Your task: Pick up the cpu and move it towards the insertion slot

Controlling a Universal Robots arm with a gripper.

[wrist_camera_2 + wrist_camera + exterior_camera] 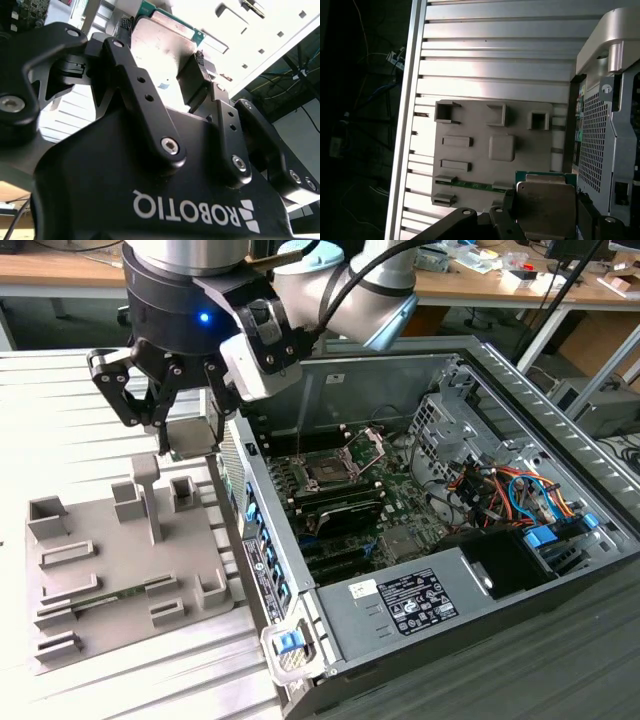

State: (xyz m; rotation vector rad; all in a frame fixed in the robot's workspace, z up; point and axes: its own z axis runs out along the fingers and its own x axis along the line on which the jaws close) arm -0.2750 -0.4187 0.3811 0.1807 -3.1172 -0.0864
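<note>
My gripper (188,443) hangs above the far edge of the grey fixture plate (100,585), just outside the open computer case. It is shut on the cpu (192,436), a small square chip with a pale metal top and a green rim. In both wrist views the cpu (159,46) (545,199) sits clamped between the two black fingers (192,75), lifted off the plate. The insertion slot (327,469) is a dark square socket on the green board inside the case, at the exterior view's right of the gripper, with its metal load plate (368,444) hinged up.
The case wall (258,540) stands between the gripper and the board. The fixture plate (470,165) carries several raised grey blocks and a tall post (148,495). Cables, a drive cage and black memory slots (340,508) crowd the case. The ribbed metal table (495,65) lies beneath.
</note>
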